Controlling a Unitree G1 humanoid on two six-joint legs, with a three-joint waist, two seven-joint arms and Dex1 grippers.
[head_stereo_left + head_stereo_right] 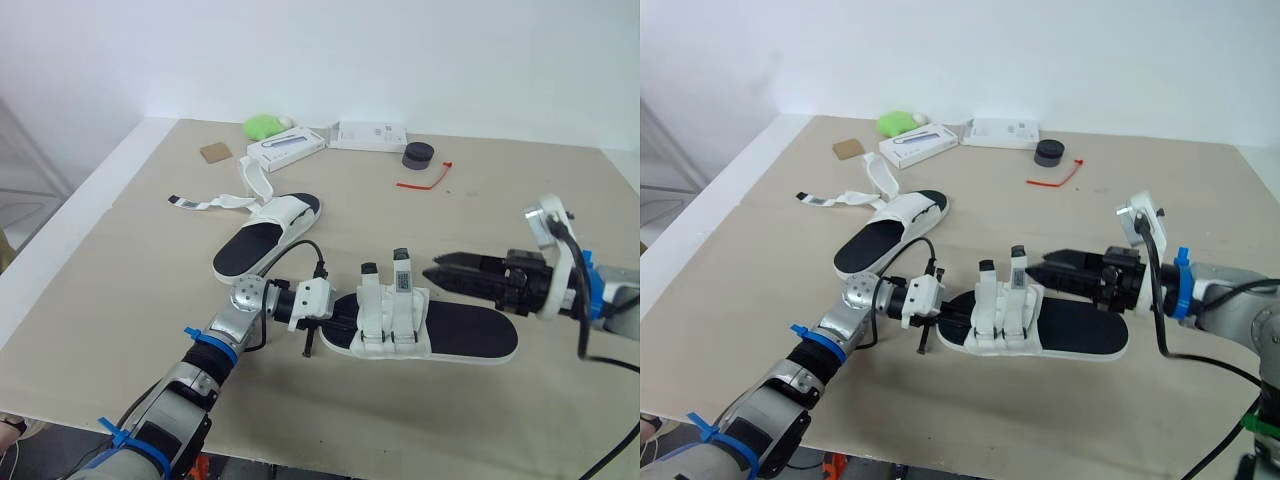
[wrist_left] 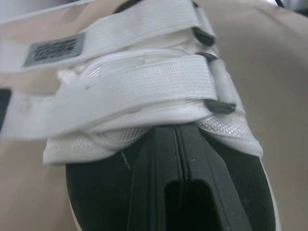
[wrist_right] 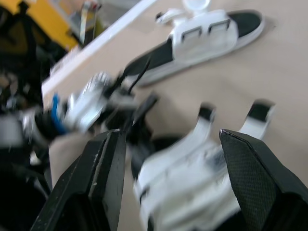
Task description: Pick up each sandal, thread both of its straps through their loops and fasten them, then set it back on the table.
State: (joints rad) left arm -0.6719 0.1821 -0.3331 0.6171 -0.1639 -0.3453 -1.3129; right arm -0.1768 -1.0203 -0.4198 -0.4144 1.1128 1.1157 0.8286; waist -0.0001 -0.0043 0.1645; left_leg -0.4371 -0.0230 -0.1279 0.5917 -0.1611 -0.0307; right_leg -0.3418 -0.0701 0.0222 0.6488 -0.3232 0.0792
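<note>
At the left of the tabletop (image 1: 110,290) we see the far sandal (image 1: 262,235) lying flat, black footbed up. Its loose white straps (image 1: 212,203) trail out to its left. In front of it and a little to the right, the left end effector (image 2: 177,132) is closed, its two black fingers pressed together with nothing between them. The tips seem to rest on the footbed of the near sandal (image 1: 465,335), just short of its straps. This sandal lies flat towards the front edge, between the two arms, strapped end to the left. Its two strap ends (image 1: 400,270) stand upright above the white upper. Just right of them the right end effector (image 1: 440,272) is held above the bare end of the footbed, fingers spread wide, holding nothing, pointing at the straps. Along the back lie a brown card (image 1: 215,152), a green lump (image 1: 262,126), a long white box (image 1: 286,148), a second white box (image 1: 368,133), a black disc (image 1: 418,155) and a red tie (image 1: 425,180)
</note>
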